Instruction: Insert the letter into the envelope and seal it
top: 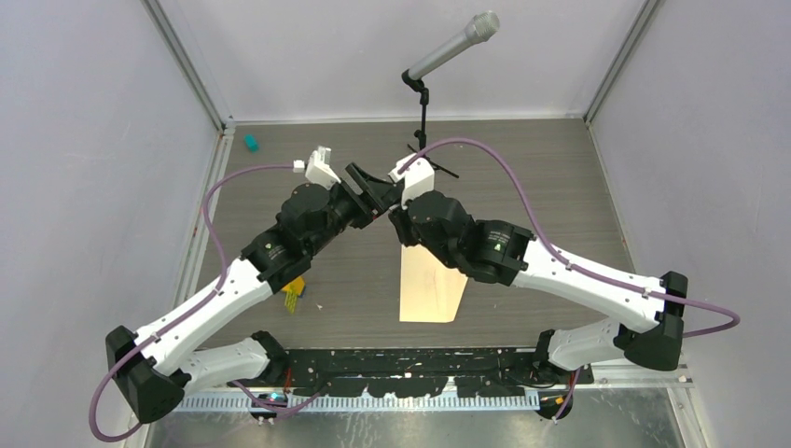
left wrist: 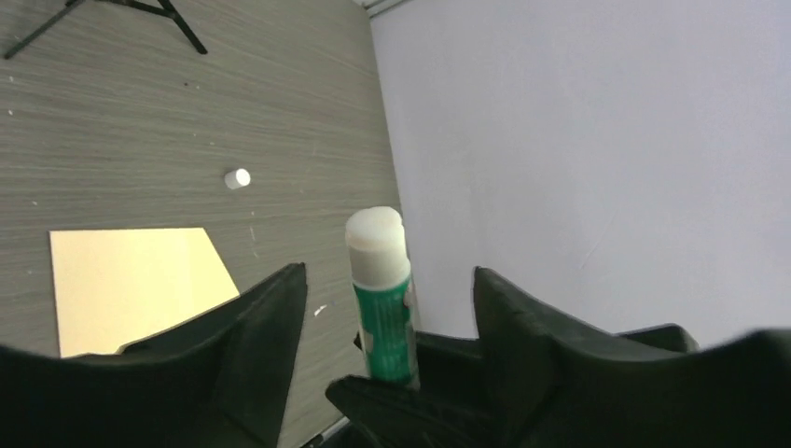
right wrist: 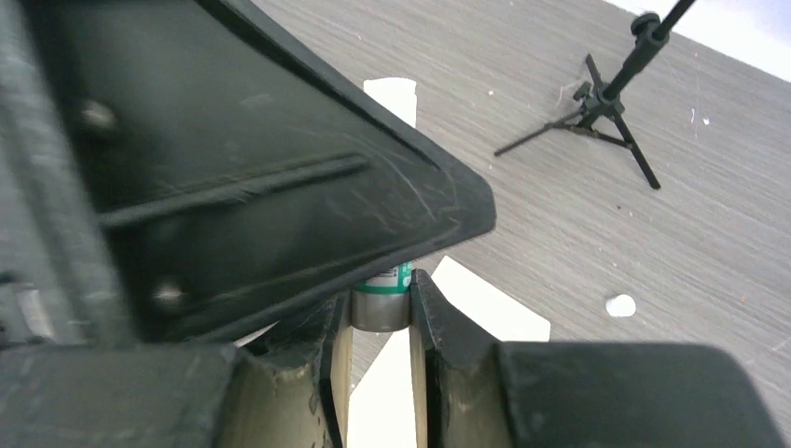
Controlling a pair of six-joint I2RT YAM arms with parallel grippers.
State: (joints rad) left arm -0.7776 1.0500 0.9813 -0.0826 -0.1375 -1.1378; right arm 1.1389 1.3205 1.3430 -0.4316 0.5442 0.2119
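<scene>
The tan envelope [top: 431,285] lies flat on the table under my right arm; in the left wrist view the envelope [left wrist: 140,285] shows as a yellowish sheet. The letter does not show apart from it. Both grippers meet in the air above the table's middle. My right gripper [right wrist: 381,299] is shut on the grey base of a green-and-white glue stick [right wrist: 392,278]. My left gripper [left wrist: 387,275] is open, with its fingers apart on either side of the uncapped glue stick [left wrist: 381,289] and not touching it.
A small white cap [left wrist: 237,178] lies on the wood-grain table beyond the envelope. A microphone on a tripod stand [top: 424,103] is at the back. A teal item [top: 250,142] sits at the back left, and a yellow item [top: 294,294] lies under my left arm.
</scene>
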